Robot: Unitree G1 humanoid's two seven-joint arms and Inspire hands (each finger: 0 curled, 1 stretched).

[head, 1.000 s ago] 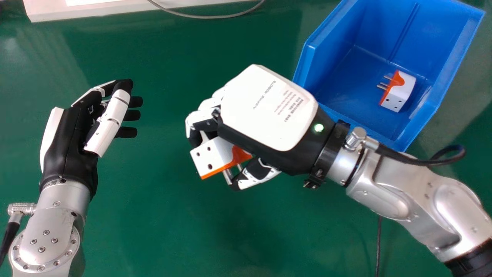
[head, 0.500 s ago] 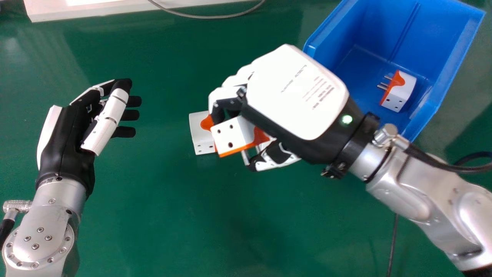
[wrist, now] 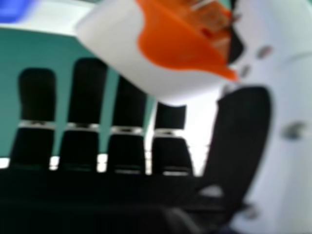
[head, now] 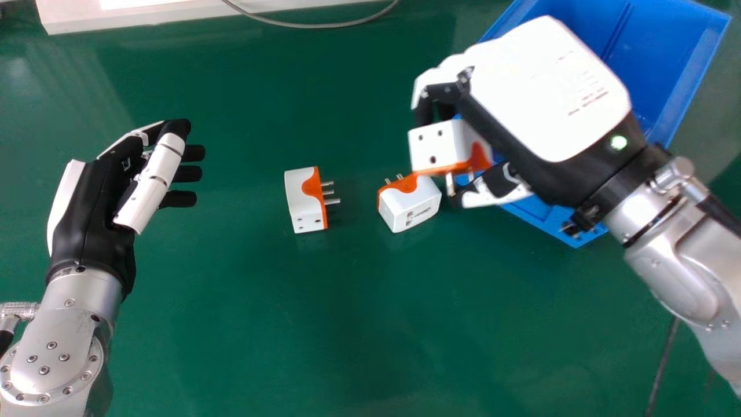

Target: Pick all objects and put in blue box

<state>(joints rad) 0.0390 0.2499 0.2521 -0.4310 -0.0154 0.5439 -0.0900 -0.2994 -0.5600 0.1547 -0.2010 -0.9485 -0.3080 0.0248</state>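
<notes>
Two plug adapters (head: 302, 200) sit on the tabletop (head: 260, 324) while my right hand (head: 550, 87) pinches a third adapter (head: 431, 145) by the blue box (head: 654, 63), my left hand (head: 95, 202) relaxed.

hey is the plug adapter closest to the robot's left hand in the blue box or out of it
Out: that adapter lies on the green table, left of the blue box in the head view.

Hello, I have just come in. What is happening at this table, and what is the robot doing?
The robot's right hand holds a white and orange plug adapter beside the blue box. Two similar ones lie on the green table: a left adapter and a second adapter nearer the box. The left hand is empty, off to the left.
</notes>
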